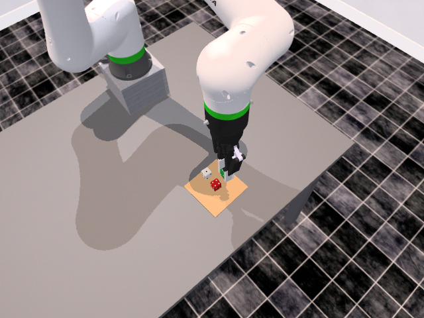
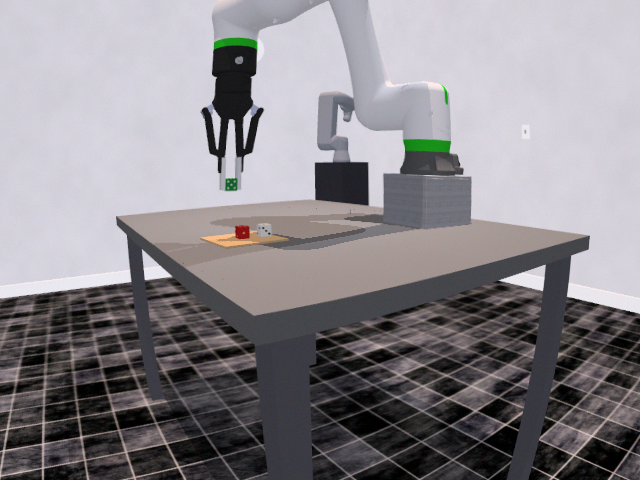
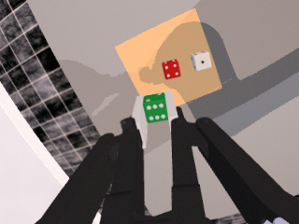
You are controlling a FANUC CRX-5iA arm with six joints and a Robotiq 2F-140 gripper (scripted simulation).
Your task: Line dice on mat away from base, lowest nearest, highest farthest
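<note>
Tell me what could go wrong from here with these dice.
The green die hangs between the fingers above table height, so letting go early could tumble it onto another face. The red die sits close to the white die, so lowering carelessly might knock either one out of line.

From my remote station: grey surface on dark legs; black tiled floor; pale walls.
</note>
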